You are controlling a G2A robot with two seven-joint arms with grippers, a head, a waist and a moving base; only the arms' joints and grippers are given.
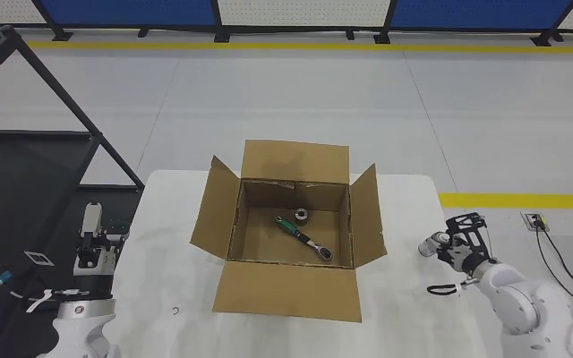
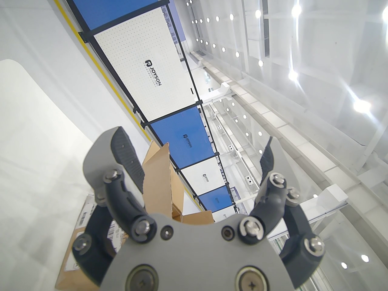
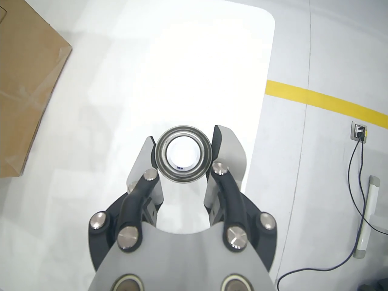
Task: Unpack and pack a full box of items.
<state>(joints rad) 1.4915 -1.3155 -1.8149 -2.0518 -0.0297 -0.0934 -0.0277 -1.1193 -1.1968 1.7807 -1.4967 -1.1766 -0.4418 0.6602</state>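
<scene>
Shiny metal can (image 3: 182, 177), closed-ended, pinched within right end effector (image 3: 184, 137), above white table (image 3: 182, 61), left end effector (image 2: 197, 140) spread wide

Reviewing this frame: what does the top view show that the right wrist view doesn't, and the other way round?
Top view, not right wrist: the inside of the open cardboard box, where a green-handled ratchet wrench lies with a small round metal part nearer the back wall. Right wrist, not top: the closed centre of the can's metal end, with the right gripper clamped on its two sides. Both: the box's outside, the white table, the yellow floor line, and that gripper beside the box.
</scene>
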